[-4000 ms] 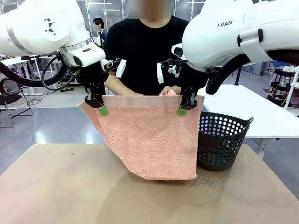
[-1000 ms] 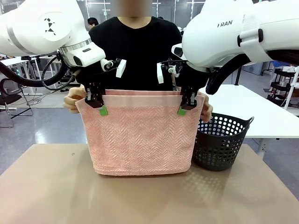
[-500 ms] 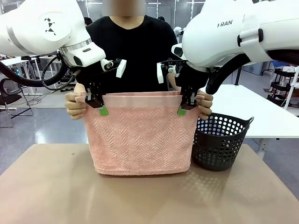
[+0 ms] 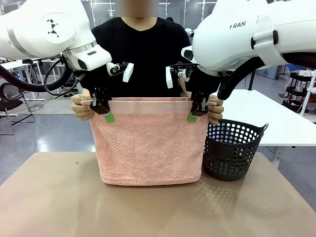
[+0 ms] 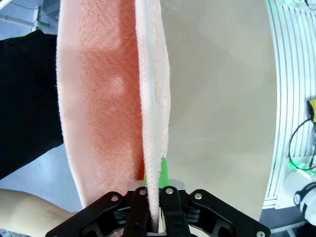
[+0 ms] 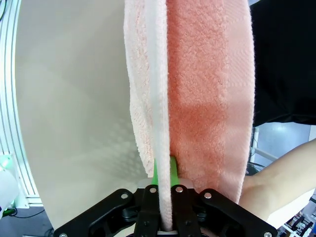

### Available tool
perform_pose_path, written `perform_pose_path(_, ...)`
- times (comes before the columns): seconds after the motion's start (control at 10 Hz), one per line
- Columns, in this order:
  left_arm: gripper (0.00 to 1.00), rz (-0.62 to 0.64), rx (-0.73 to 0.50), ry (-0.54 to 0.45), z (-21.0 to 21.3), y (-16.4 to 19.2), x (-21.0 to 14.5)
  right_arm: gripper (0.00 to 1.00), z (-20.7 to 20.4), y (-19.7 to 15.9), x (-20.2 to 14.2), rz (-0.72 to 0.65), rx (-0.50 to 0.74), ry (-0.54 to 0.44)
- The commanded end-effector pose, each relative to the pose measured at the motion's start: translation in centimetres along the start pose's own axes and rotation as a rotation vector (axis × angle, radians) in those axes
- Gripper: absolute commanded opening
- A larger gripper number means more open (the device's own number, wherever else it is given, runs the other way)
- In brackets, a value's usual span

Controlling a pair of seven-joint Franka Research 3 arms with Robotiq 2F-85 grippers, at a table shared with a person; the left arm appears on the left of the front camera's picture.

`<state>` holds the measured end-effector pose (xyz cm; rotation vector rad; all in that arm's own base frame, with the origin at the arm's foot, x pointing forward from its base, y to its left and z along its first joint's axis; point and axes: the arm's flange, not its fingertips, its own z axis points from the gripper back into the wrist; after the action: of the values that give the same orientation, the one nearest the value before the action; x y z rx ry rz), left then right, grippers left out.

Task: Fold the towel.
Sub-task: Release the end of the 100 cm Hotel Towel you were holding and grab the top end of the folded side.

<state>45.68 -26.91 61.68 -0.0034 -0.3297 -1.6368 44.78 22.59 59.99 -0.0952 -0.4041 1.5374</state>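
Hanging doubled over the table, the towel is held up by its top edge. Its lower fold is at or just above the tabletop; which cannot be told. The left gripper pinches the near layer's hem by the upper left corner, and the right gripper pinches it by the upper right corner, each with its green pads pressed together on the cloth. One hand of the person and the other hand hold the far layer just outside the grippers.

Handling, as judged: the terry cloth looks light, soft and limp. It should sag wherever it is unsupported, while its nap should resist slipping. Corners and the flat hem band offer the surest hold.

The tabletop is tan, matte and smooth. A dark perforated basket stands on it just right of the towel. Beyond lies an open workroom with a grey floor and a white table at the far right.
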Motion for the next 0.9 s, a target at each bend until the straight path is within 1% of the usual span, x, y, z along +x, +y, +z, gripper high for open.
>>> perform_pose_path(0.0,0.00,-0.011,-0.003,0.002,0.0,0.0,-0.2,0.00,0.0,0.0,-0.1,0.003,0.001,0.002)
perform_pose_path(0.1,0.29,0.000,0.000,0.000,0.0,0.0,0.0,0.08,0.0,0.0,0.0,0.000,0.000,0.000)
perform_pose_path(0.2,0.41,-0.015,0.026,0.011,0.4,-0.1,-0.1,0.34,0.2,0.0,0.0,0.002,-0.017,-0.011)
perform_pose_path(0.3,0.41,-0.001,0.071,0.032,1.1,-0.3,-0.1,0.40,0.7,0.0,-0.1,-0.001,-0.047,-0.006)
perform_pose_path(0.4,0.79,0.017,0.134,0.043,2.4,-0.7,-0.2,0.65,1.8,0.0,-0.2,0.001,-0.095,0.006)
perform_pose_path(0.5,0.53,0.030,0.183,0.045,3.7,-1.3,-0.2,0.71,3.1,0.0,-0.3,0.000,-0.137,-0.008)
perform_pose_path(0.6,1.00,0.036,0.225,0.057,4.7,-1.9,-0.2,0.97,4.3,0.2,-0.4,0.008,-0.180,-0.018)
perform_pose_path(0.7,0.91,0.046,0.272,0.059,5.6,-2.5,-0.3,1.00,5.5,0.6,-0.5,0.018,-0.216,-0.048)
perform_pose_path(0.8,1.00,0.057,0.334,0.073,6.5,-3.4,-0.2,1.00,7.0,1.3,-0.7,0.025,-0.255,-0.075)
